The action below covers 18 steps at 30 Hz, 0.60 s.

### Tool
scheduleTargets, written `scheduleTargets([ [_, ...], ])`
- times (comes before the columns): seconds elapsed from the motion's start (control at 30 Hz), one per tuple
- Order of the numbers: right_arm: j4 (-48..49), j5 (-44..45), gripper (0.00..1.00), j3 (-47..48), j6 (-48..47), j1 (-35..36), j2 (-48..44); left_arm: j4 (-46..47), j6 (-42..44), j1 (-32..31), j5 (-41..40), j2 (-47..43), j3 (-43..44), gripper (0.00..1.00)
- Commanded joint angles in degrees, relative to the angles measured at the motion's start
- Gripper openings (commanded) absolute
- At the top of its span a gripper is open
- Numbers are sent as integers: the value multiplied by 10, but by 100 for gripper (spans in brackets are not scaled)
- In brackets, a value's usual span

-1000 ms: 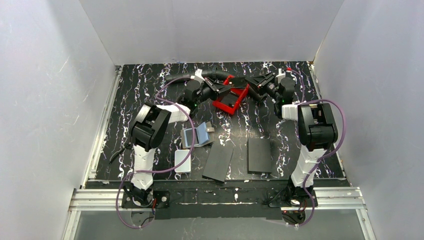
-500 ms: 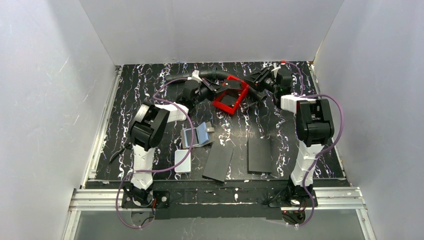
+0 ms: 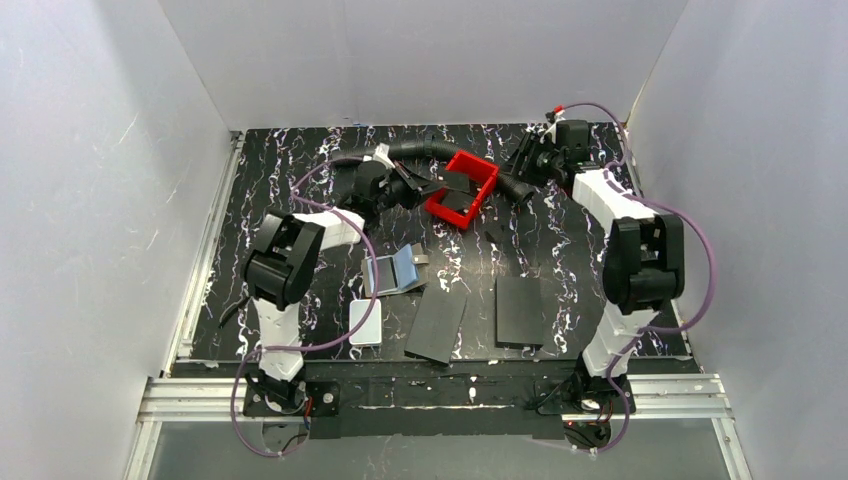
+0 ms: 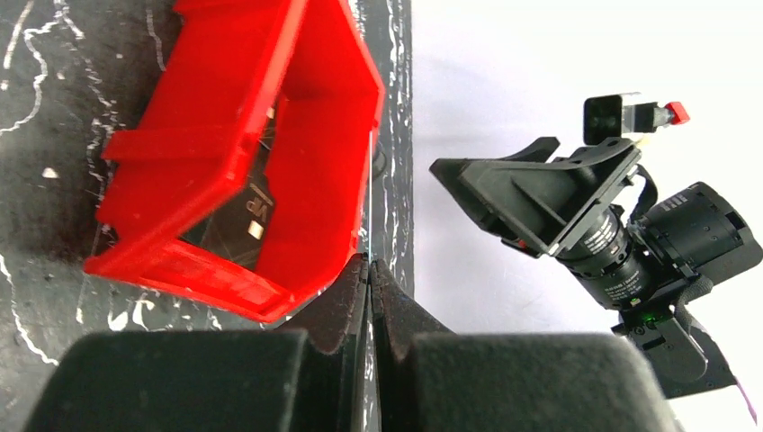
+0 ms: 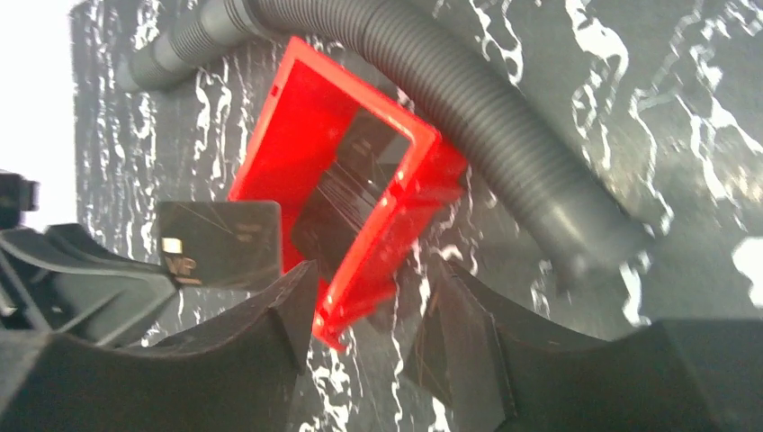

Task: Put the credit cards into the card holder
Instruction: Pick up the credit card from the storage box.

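Credit cards look dark from where I stand. One chip card (image 5: 220, 241) juts from the left gripper (image 4: 369, 270), whose fingers are pressed together on its edge, and it hangs over the left rim of the red tray (image 4: 234, 81). A second card (image 4: 247, 211) lies flat inside that tray. The tray sits by the far edge of the table (image 3: 280, 180), just beside a grey corrugated hose (image 3: 425, 149). The right gripper (image 5: 373, 279) hovers close, fingers spread, gripping nothing. The card holder (image 3: 392, 270) lies open, well apart, nearer the table's near edge.
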Motion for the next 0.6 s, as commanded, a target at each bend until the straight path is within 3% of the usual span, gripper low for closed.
scheduleTargets([
  [0.0,-116,68,62,-30,-82,2,-60,-28,51,0,22,-80,-12,0],
  [0.23,-130,-18,69,-63,-126,2,-83,-53,85,2,69,-123,-26,0],
  [0.37,-135,-111,69,-77,-121,2,-90,-56,98,24,145,-153,-42,0],
  [0.5,-130,-146,71,-112,-119,3,-142,-75,113,74,235,-204,-84,0],
  [0.57,-92,-232,73,-132,-95,6,-168,-126,159,92,305,-250,-104,0],
])
